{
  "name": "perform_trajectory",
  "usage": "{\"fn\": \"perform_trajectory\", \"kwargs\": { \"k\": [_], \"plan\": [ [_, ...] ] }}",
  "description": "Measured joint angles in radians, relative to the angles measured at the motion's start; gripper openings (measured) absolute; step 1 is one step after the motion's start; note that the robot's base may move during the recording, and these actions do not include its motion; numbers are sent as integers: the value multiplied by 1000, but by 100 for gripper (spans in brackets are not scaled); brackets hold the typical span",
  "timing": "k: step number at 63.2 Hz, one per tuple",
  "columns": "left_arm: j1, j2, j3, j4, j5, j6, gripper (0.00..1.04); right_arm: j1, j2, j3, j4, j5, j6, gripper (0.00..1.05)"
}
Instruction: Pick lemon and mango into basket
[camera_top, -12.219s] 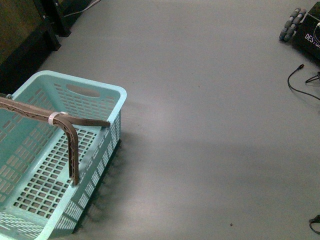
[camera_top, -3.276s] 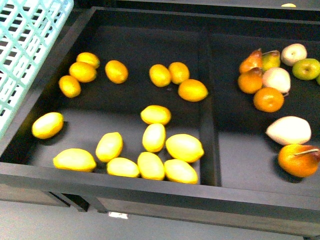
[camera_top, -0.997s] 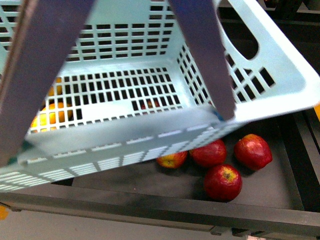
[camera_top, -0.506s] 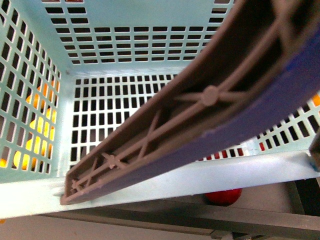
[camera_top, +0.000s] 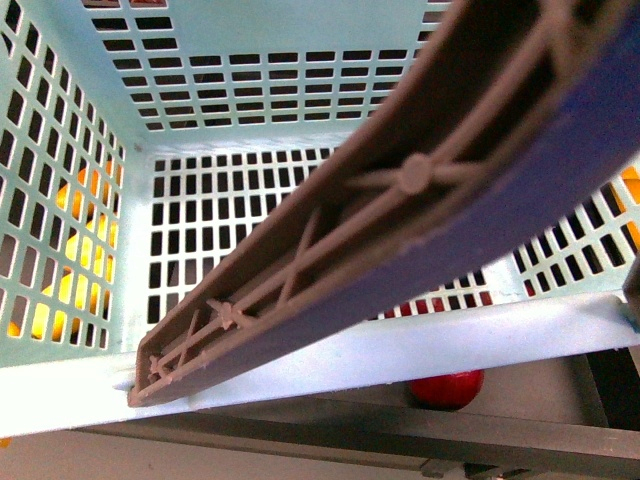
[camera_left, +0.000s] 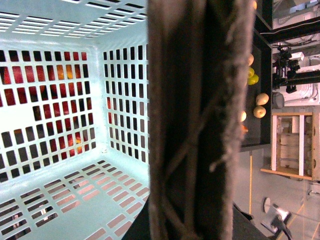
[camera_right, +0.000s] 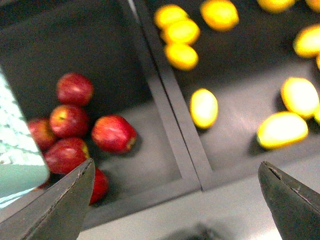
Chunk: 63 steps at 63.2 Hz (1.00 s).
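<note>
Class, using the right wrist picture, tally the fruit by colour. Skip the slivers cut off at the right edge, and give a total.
Red apples: 6
Yellow fruits: 9
Total: 15

No text, label, brand, number or sign can be read in any view. The basket (camera_top: 260, 20), its brown handle (camera_top: 420, 190), the red apples (camera_right: 112, 132) and the yellow fruit (camera_right: 204, 107) show no legible marking.
</note>
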Motion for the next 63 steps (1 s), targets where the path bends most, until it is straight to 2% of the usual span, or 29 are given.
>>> {"fn": "perform_trajectory", "kwargs": {
  "k": [7,8,13,17,25,30,43,51,63],
  "plan": [
    [1,0,0,0,-2,-4,5,-170,133,6,122,-69,-11,96],
    [1,0,0,0,-2,-3,5,-223,179,10,174,-88,-23,96],
    [1,0,0,0,-1,0,5,-356,350,30,337,-130,-78,96],
    [1,0,0,0,0,-2,5,-437,533,55,504,-126,-131,96],
    [0,0,0,0,0,-2,5,-500,859,156,732,-113,-167,96],
    [0,0,0,0,-1,-2,5,-514,1094,274,803,-118,-174,96],
    [0,0,0,0,-1,-2,5,-538,1439,536,804,-68,-214,96],
    [0,0,0,0,-1,-1,5,-574,1641,761,718,-47,-219,96],
    [0,0,0,0,-1,-1,5,-593,1833,1012,586,-55,-145,96]
  ]
}}
